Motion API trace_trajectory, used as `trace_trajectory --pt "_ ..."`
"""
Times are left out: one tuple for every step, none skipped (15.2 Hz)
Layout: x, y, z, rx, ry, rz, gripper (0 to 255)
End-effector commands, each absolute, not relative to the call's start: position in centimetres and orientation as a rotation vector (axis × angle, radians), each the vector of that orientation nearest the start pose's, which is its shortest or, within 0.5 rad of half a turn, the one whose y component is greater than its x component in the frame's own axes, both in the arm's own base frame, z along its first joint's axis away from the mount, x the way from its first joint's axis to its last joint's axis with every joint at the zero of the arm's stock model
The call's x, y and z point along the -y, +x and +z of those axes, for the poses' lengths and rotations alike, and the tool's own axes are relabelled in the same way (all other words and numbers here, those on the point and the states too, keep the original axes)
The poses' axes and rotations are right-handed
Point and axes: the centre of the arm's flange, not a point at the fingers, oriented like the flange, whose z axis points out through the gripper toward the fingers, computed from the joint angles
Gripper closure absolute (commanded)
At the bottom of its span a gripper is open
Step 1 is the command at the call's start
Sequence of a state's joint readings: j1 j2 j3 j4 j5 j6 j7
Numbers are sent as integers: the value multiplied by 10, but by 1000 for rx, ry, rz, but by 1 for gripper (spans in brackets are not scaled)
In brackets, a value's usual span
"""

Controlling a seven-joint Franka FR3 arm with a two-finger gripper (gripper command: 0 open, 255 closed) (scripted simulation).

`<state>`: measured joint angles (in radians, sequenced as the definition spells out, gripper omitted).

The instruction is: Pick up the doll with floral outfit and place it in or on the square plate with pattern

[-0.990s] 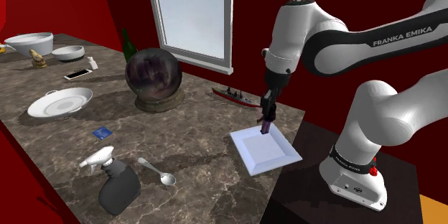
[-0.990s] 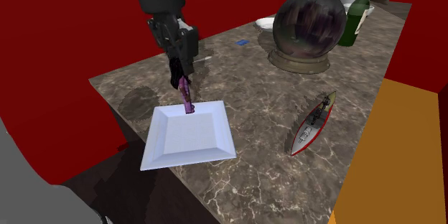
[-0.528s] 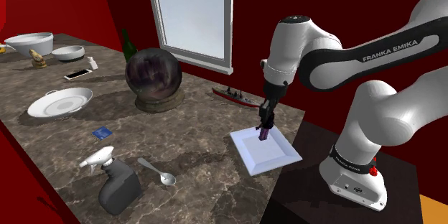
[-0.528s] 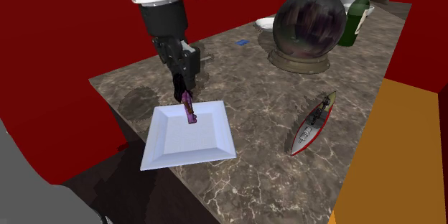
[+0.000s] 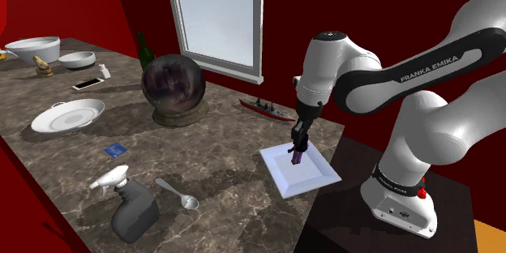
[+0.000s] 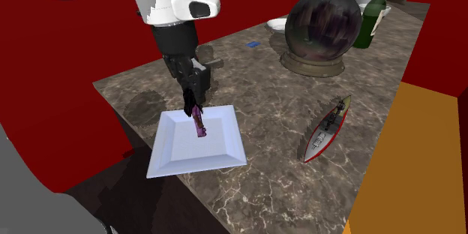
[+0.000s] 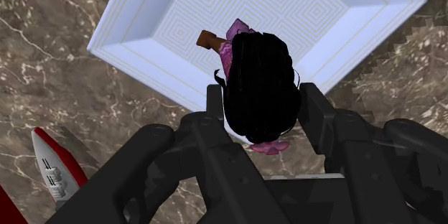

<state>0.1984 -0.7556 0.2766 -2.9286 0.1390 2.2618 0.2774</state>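
- At the upper left of the shoulder view a white bowl (image 5: 36, 49), a phone (image 5: 87, 84) and a shallow dish (image 5: 68, 116) are resting on the marbled tabletop (image 5: 219, 158). A spray bottle (image 5: 130, 207) and a spoon (image 5: 178, 195) are lying at the lower left.
- Nearer the middle, the dark globe (image 5: 173, 87) is covering the lower part of the green bottle (image 5: 145, 50). In the second exterior view that bottle is showing almost whole, beside the globe at the upper right.
- The model ship (image 5: 266, 110) is lying below the window in the shoulder view. The second exterior view is showing its red hull and deck, while the wrist view is catching one red and white end, the rest being cut off.
- The plate (image 5: 312, 177) is sitting at the tabletop's corner next to the stand (image 5: 357, 162). It is looking plain and pale in both exterior views, but the wrist view is revealing fine nested diamond lines on its floor.
- The gripper (image 5: 298, 147) is clasping the doll (image 5: 297, 158) by the head, its fingers pressing in on either side of the black hair.
- The doll is hanging upright over the plate's sunken centre. The exterior views are showing its purple lower body below the fingers. The wrist view is showing its hair, one brown arm and a pink patterned outfit.
- It is hard to tell whether its feet are touching the plate.
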Motion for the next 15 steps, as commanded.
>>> trace_trajectory --pt "-128 276 364 75 -3185 -158 255" --pt "-128 276 364 75 -3185 -158 255" --pt "-128 276 364 75 -3185 -158 255" --pt "-128 276 364 75 -3185 -158 255" --pt "-128 276 364 75 -3185 -158 0" --pt "-128 276 364 75 -3185 -158 0" --pt "-128 276 364 75 -3185 -158 0" --pt "-128 276 364 75 -3185 -158 0" --pt "-128 276 364 75 -3185 -158 0" --pt "-128 276 364 75 -3185 -158 0" --pt "-129 275 377 75 -3185 -158 0" --pt "-129 274 390 75 -3185 -158 0" --pt "-130 272 403 75 -3185 -158 0" --pt "-131 271 414 75 -3185 -158 0" --pt "-131 271 414 75 -3185 -158 0"
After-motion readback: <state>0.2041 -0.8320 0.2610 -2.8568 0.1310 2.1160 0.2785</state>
